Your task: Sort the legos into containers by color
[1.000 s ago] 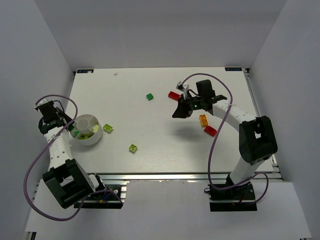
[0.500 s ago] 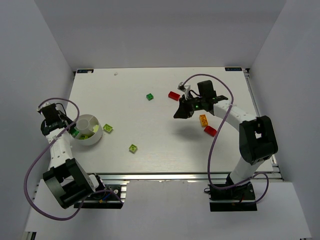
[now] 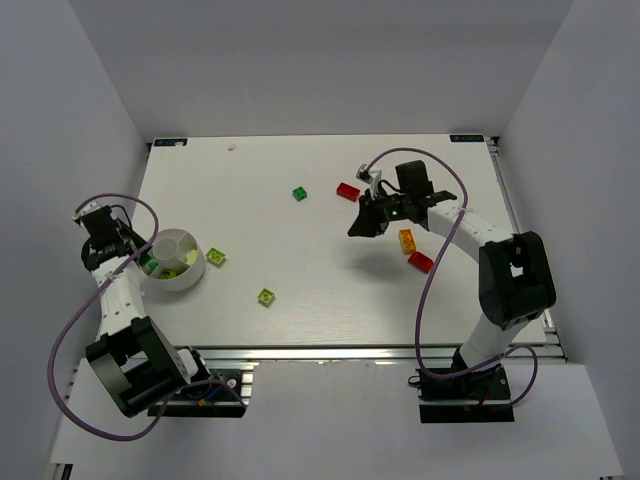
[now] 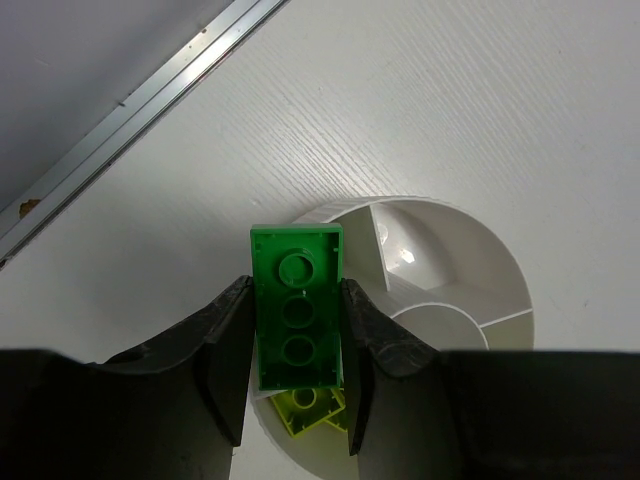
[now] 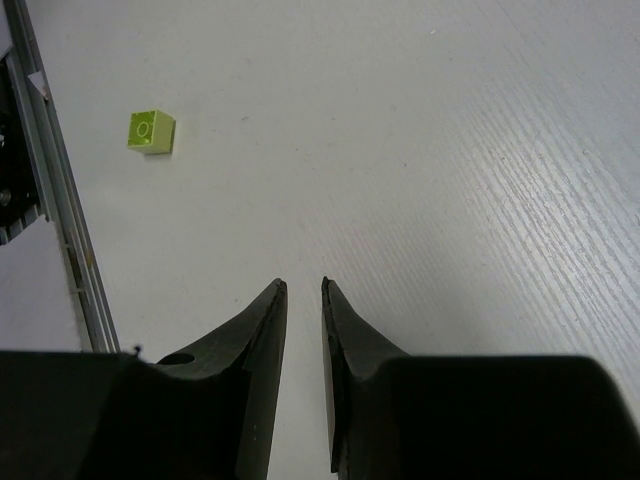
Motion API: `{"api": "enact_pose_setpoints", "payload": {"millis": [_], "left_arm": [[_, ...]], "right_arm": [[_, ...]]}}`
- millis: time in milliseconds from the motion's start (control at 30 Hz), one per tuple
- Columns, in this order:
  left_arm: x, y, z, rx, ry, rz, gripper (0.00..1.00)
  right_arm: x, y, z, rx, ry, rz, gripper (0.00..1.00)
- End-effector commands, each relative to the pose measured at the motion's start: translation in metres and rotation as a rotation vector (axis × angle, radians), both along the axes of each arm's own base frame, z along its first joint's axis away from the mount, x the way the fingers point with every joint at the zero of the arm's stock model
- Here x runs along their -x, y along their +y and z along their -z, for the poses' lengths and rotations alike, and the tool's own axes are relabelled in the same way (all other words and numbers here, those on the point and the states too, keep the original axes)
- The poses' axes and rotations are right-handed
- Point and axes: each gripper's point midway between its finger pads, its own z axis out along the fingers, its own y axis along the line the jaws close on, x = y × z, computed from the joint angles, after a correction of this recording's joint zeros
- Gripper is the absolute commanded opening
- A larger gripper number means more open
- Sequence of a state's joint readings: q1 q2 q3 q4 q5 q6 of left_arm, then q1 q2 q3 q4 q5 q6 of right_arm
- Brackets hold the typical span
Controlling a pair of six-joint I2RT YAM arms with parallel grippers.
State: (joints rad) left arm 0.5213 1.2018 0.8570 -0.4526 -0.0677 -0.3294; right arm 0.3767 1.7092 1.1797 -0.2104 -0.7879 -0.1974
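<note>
My left gripper (image 4: pixel 297 285) is shut on a dark green lego (image 4: pixel 297 315), held lengthwise between the fingers above the near rim of the white divided container (image 4: pixel 450 260). Lime legos (image 4: pixel 310 410) lie in the compartment below it. From above, the left gripper (image 3: pixel 140 256) sits at the container's (image 3: pixel 185 283) left edge. My right gripper (image 3: pixel 360 225) hovers over bare table, its jaws a narrow gap apart with nothing between them (image 5: pixel 303 285). Loose legos lie on the table: dark green (image 3: pixel 299 193), red (image 3: pixel 347 191), orange (image 3: pixel 407 239), red (image 3: pixel 421 262), lime (image 3: pixel 216 257) and lime (image 3: pixel 266 296).
An aluminium rail (image 4: pixel 150 110) runs along the table's left edge close behind the container. The right wrist view shows a lime lego (image 5: pixel 151 131) near another rail (image 5: pixel 50 200). White walls enclose the table on three sides.
The left wrist has shifted slightly down, still gripping the green lego. The right gripper has edged a little to the right.
</note>
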Motion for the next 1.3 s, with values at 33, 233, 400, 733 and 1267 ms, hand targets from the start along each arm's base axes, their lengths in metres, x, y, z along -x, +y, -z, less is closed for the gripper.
{"api": "enact_pose_setpoints", "payload": {"millis": [33,233,400,733,1267], "left_arm": [[-0.004,0.001,-0.002,-0.021,-0.013,0.01,0.14],[-0.005,-0.003,0.001,-0.013,-0.006,0.022,0.15],[-0.004,-0.008,0.004,-0.007,0.003,0.032,0.16],[0.001,-0.008,0.007,-0.009,0.022,0.023,0.31],[0.004,-0.006,0.005,-0.019,0.027,0.005,0.49]], "right_arm": [[0.001,-0.004,-0.007,-0.009,-0.032,-0.007,0.26],[0.002,-0.004,-0.006,-0.007,-0.031,-0.006,0.26],[0.002,-0.005,-0.006,-0.007,-0.032,-0.005,0.26],[0.001,-0.005,-0.006,-0.008,-0.032,-0.004,0.26],[0.002,-0.005,-0.004,-0.004,-0.033,-0.003,0.26]]}}
